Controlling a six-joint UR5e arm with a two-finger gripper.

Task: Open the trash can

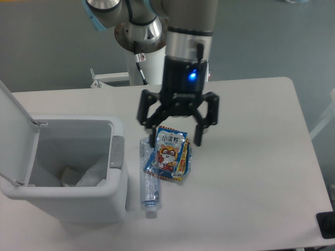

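Note:
The trash can (118, 188) is a large white boxy bin at the left of the table. Its lid (13, 125) stands swung up on the left side, and the inside shows a white liner or paper at the bottom. The grey push-button tab (116, 152) sits on its right rim. My gripper (176, 138) hangs over the table to the right of the bin, fingers spread open and empty, well above a snack packet. It does not touch the bin.
A colourful snack packet (170, 152) with a cartoon animal lies under the gripper. A clear plastic bottle (149, 183) lies beside the bin's right wall, partly under the packet. The white table (251, 172) ends at the right and front. A dark object (327, 225) sits at the lower right corner.

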